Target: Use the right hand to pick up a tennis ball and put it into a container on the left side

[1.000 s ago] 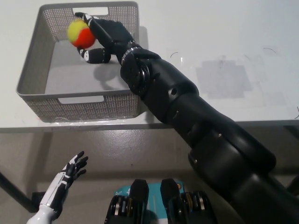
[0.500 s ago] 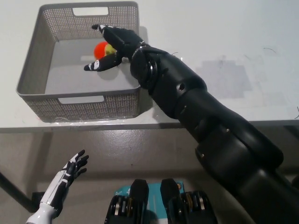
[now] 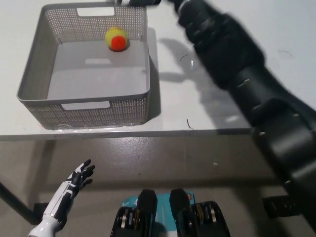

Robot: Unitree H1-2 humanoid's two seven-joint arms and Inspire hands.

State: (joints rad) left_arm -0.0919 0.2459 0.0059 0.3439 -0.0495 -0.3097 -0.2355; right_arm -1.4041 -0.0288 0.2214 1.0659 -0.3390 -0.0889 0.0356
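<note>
Head view shows our right hand (image 3: 136,2) almost out of frame at the top edge, just beyond the far rim of the container (image 3: 29,74). Only a blurred sliver of it appears there, so we cannot tell whether its fingers are spread or curled; we can only say it holds nothing that we can see. The black right arm (image 3: 237,64) stretches from the bottom right corner diagonally up across the bench (image 3: 237,29), raised above the surface and casting a soft shadow beside the container's right wall.

The tennis ball (image 3: 117,38) lies free inside the container, on its floor near the far right corner, close to the back wall and apart from any hand. We judge the drop to be done: the ball sits where the task wants it, and the mesh walls should keep it from rolling out.

Our left hand (image 3: 74,185) rests low at the lower left, below the bench edge, fingers apart and empty, well clear of the work.
</note>
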